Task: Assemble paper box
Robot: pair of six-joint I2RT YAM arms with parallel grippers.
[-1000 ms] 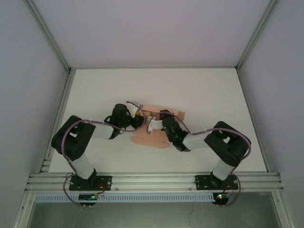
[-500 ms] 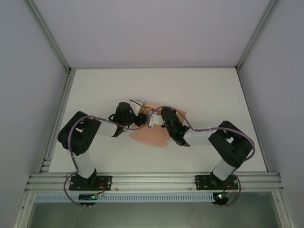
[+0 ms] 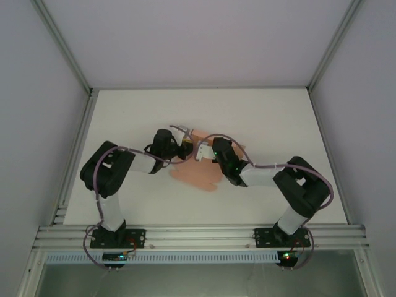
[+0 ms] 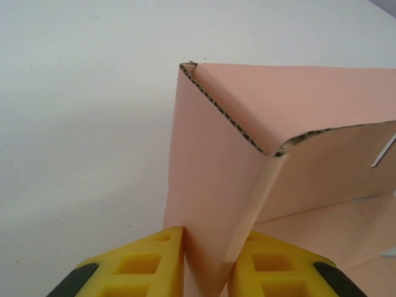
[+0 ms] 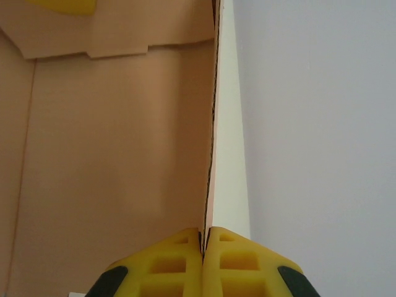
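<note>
Both pincers clamped on the paper box (image 3: 197, 178), mid-frame on the tabletop (image 3: 278, 117).
Left pincer (image 4: 207, 241) grips a folded-over wall, the fold rising straight up-frame from its jaws. Right pincer (image 5: 203, 240) pinches a thin upright wall edge-on, long axis also up-frame. In the top view they meet nose to nose at the box's upper edge, equally near.
</note>
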